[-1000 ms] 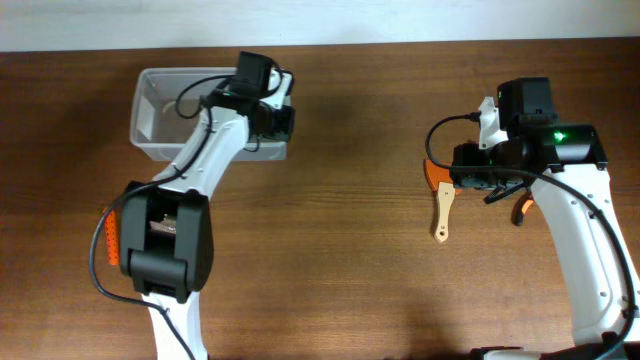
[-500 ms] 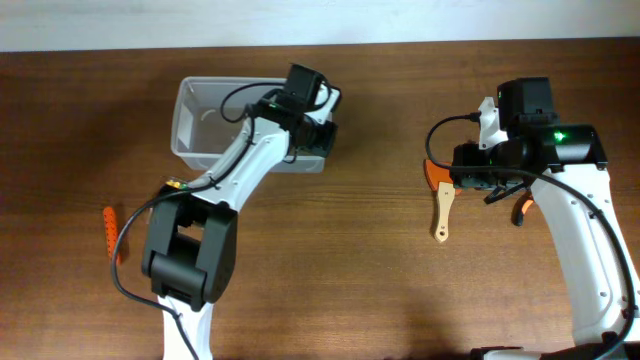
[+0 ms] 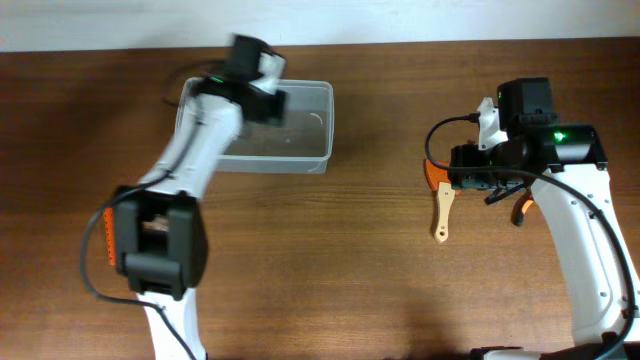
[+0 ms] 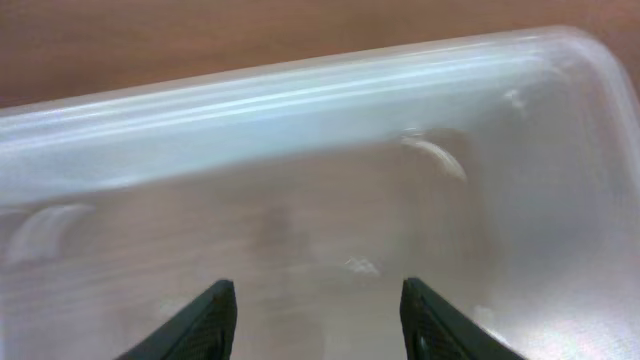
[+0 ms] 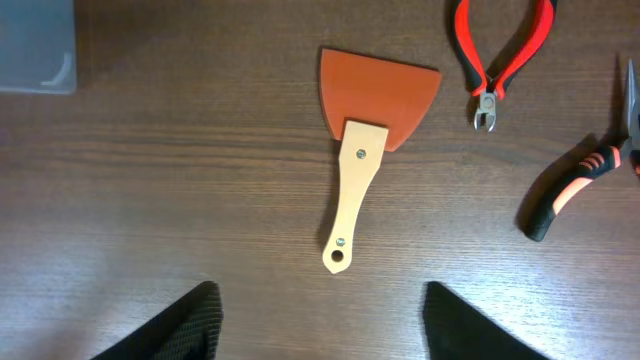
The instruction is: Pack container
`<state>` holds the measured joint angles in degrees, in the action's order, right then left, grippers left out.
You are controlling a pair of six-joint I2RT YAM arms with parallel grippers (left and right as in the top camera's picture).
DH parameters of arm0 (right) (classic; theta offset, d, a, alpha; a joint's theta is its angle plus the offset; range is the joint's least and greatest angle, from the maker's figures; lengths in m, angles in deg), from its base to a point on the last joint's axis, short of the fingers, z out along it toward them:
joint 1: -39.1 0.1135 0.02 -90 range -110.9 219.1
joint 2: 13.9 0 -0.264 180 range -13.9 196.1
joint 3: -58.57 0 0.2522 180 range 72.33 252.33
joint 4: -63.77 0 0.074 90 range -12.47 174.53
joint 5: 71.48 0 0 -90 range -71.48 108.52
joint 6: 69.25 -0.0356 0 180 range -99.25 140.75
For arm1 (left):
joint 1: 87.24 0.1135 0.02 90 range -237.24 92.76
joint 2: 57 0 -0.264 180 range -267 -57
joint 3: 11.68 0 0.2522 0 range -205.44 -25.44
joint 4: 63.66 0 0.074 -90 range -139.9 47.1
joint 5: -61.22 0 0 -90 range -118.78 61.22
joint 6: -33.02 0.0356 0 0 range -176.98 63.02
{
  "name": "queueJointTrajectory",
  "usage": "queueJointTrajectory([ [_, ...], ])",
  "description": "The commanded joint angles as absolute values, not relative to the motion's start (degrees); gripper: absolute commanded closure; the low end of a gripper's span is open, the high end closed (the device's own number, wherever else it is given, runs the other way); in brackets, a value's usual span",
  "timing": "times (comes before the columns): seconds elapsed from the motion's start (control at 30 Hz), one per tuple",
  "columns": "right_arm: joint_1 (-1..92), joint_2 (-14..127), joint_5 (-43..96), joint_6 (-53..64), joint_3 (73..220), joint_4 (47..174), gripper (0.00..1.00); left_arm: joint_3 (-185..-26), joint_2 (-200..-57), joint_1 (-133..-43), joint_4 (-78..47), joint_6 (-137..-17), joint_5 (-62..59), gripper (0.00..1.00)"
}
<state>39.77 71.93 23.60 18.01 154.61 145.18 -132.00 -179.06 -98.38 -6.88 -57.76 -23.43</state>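
Observation:
The container [image 3: 300, 150] is a clear plastic bin at the back left of the table, and nothing shows inside it. My left gripper [image 3: 265, 98] hovers over its back middle part. In the left wrist view the left gripper [image 4: 318, 322] is open above the container's floor [image 4: 330, 200], holding nothing. My right gripper [image 3: 468, 172] hangs at the right, over a scraper [image 3: 440, 205] with an orange blade and wooden handle. In the right wrist view the right gripper [image 5: 320, 325] is open, just short of the scraper's [image 5: 365, 130] handle end.
Red-handled cutters [image 5: 505, 55] and black-and-orange pliers [image 5: 575, 180] lie to the right of the scraper. A corner of the container [image 5: 35, 45] shows at the top left of the right wrist view. An orange object [image 3: 109, 238] lies half hidden beside the left arm.
The left gripper dragged the container to the right, let go of its right rim, opened and swung back left over it. The right arm stayed put.

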Motion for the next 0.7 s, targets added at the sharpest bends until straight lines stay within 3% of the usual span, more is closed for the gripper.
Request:
queueJointTrajectory([
  [0.0,39.8,71.6,24.2,20.7,155.7,145.1,0.5,-138.2,-178.7,-92.1,-3.2,-57.8,-26.0,0.45],
  [0.07,40.4,71.6,25.6,21.1,155.7,144.5,0.71,-140.6,-177.7,-89.0,-0.4,-57.6,-28.3,0.45],
  [0.2,43.9,71.6,30.1,23.8,156.9,142.1,0.94,-142.8,-173.8,-83.3,4.8,-57.5,-29.6,0.48],
  [0.5,56.6,75.9,33.3,27.5,166.5,136.7,0.96,-142.8,-166.1,-78.6,17.7,-57.9,-29.7,0.77],
  [0.67,62.1,86.4,44.0,33.0,173.4,133.2,0.96,-142.8,-164.4,-78.6,19.3,-57.9,-29.7,0.79],
])
